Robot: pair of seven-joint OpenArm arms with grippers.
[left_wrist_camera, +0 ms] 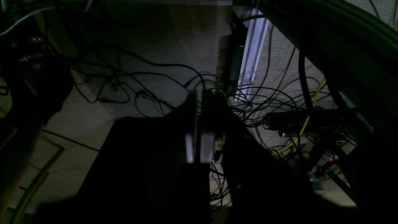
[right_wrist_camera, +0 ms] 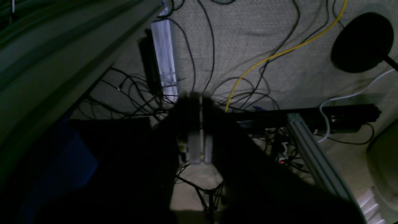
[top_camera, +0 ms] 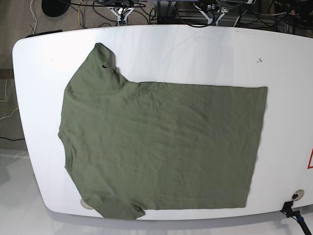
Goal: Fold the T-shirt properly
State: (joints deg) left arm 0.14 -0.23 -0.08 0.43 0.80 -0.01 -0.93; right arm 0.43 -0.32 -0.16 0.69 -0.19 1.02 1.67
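T-shirt (top_camera: 161,147) spread flat on white table (top_camera: 195,54), both arms off the table.
Left gripper (left_wrist_camera: 199,124) and right gripper (right_wrist_camera: 199,124): jaws together, nothing held, cable-strewn floor (right_wrist_camera: 264,40) beyond them; shirt untouched.

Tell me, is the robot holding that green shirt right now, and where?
No, nothing is held. The T-shirt lies flat on the table; the left gripper and right gripper are shut and empty, off the table over floor cables.

Base overhead — wrists floorward, off-table
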